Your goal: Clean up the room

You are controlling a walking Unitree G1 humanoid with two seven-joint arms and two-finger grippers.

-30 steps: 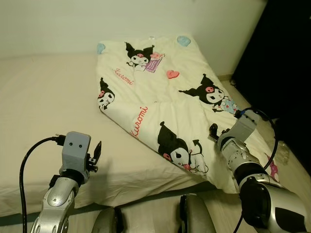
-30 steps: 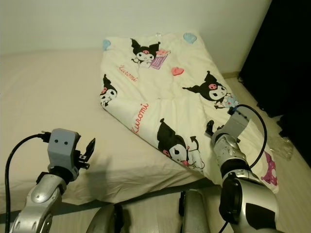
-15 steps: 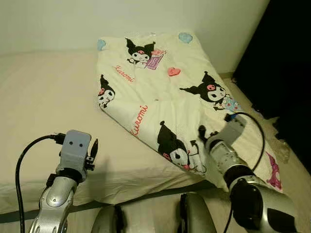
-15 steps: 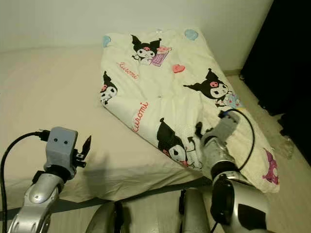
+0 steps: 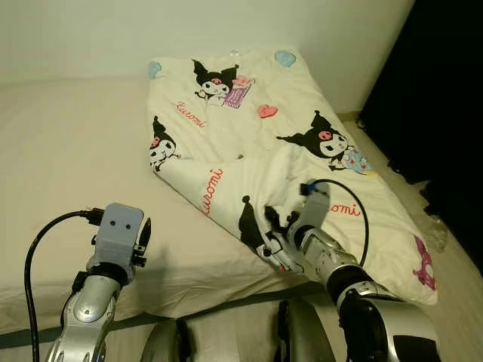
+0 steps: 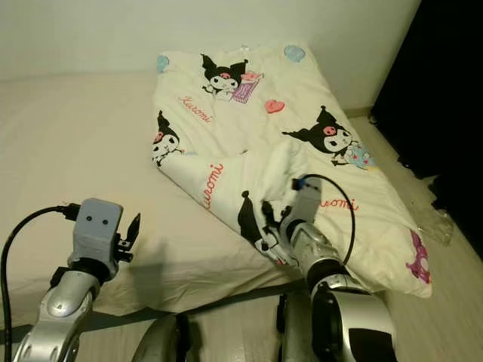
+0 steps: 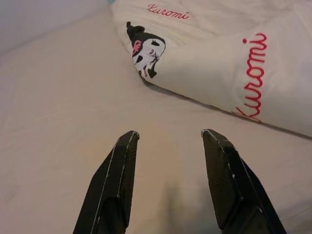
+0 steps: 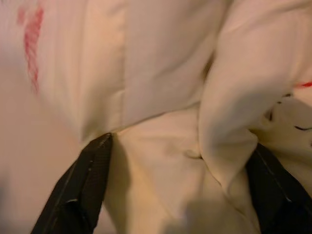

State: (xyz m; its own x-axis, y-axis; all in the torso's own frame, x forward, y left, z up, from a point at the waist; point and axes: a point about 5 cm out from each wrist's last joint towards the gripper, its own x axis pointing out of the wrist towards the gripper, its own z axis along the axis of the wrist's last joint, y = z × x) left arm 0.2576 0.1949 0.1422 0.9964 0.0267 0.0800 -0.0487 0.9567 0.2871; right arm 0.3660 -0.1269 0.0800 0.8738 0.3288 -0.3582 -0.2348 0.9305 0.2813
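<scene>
A cream Kuromi-print blanket (image 5: pixel 249 128) lies across the right half of a bed (image 5: pixel 68 151) with a beige sheet, and its far right side hangs toward the floor. My right gripper (image 5: pixel 272 232) is pressed into the blanket's near edge, where the cloth is bunched into a raised fold. In the right wrist view its fingers (image 8: pixel 87 180) stand wide apart, open, with blanket cloth (image 8: pixel 161 112) bulging between them. My left gripper (image 5: pixel 145 240) hovers open over the bare sheet at the near left; the blanket's left corner (image 7: pixel 146 48) lies a little beyond its fingertips.
A white wall runs behind the bed. A dark curtain or doorway (image 5: pixel 445 98) stands to the right, with a strip of floor and a clear plastic item (image 5: pixel 438 232) beside it. My legs (image 5: pixel 234 335) are against the bed's near edge.
My right gripper has slid left along the blanket's near edge, pushing the cloth up into a fold. The left arm has barely moved.
</scene>
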